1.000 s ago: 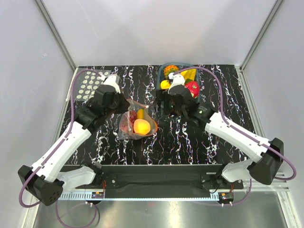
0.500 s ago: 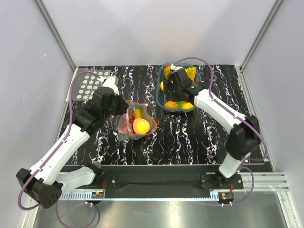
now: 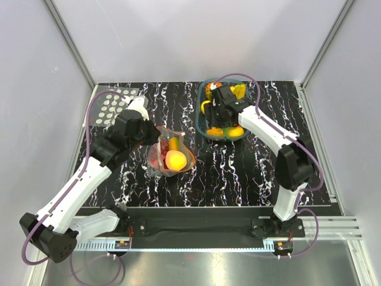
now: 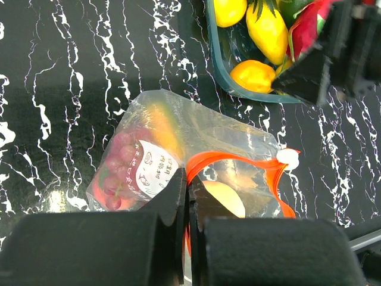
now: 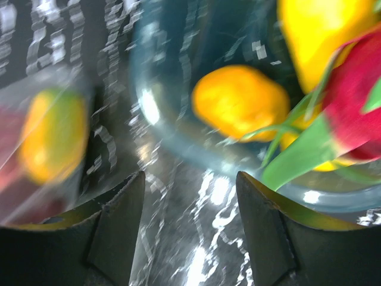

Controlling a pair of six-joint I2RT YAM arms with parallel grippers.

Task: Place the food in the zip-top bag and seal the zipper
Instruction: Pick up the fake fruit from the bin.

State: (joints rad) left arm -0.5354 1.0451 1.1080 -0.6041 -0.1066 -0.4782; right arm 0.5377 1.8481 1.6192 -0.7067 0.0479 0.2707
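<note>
The zip-top bag [image 3: 172, 156] lies mid-table with its mouth held open, a round orange-yellow fruit [image 3: 174, 159] and dark red grapes [image 4: 119, 167] inside. My left gripper [image 4: 187, 193] is shut on the zipper [image 4: 238, 158], the red-orange strip at the mouth. More food sits in the dark teal tray [image 3: 200, 116]: an orange fruit [image 5: 241, 101], a yellow one [image 5: 321, 30] and a red fruit with green leaves [image 5: 357, 119]. My right gripper [image 5: 190, 179] hovers open at the tray's near-left rim [image 5: 178, 143], with nothing between its fingers.
A clear sheet with rows of white dots [image 3: 110, 107] lies at the back left corner. Grey walls close in the table on three sides. The right arm [image 3: 268, 128] reaches back over the table's right half.
My right gripper has come down lower over the tray, and its jaws have narrowed slightly. The left gripper has kept its hold on the bag's mouth.
</note>
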